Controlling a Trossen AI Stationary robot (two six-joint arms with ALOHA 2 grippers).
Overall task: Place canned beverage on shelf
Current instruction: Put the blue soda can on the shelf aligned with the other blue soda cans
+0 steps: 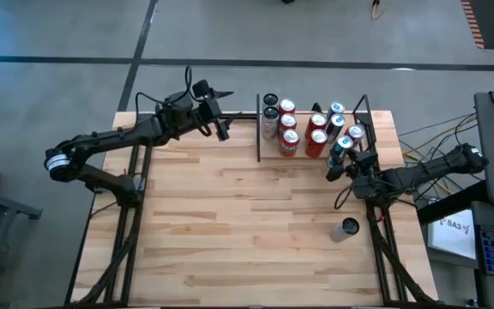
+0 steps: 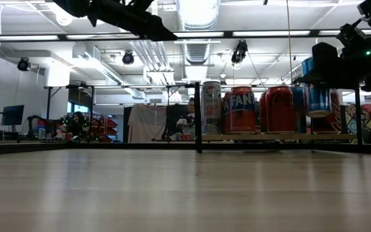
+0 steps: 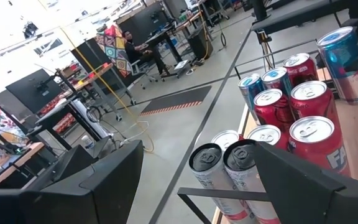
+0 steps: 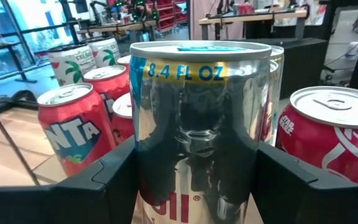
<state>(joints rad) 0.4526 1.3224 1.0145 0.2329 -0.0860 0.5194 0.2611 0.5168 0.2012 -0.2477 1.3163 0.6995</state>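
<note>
An industrial lab or workshop: exposed ceiling ducts (image 2: 198,16), concrete floor (image 1: 58,51), workbenches with monitors (image 3: 33,87) behind.

Seen from above, a light butcher-block table (image 1: 256,223) fills the middle of the frame on a grey floor. At its far edge sits the shelf (image 1: 268,156), a black-railed rack crowded with upright red, silver and blue cans (image 1: 303,129). The right gripper (image 1: 340,160), reaching in from the table's right edge, is closed around a blue-topped can (image 1: 344,144) at the shelf's right side. One dark can (image 1: 345,228) stands alone near the right edge. The left gripper (image 1: 221,116) hovers beside the shelf's left post.
</note>
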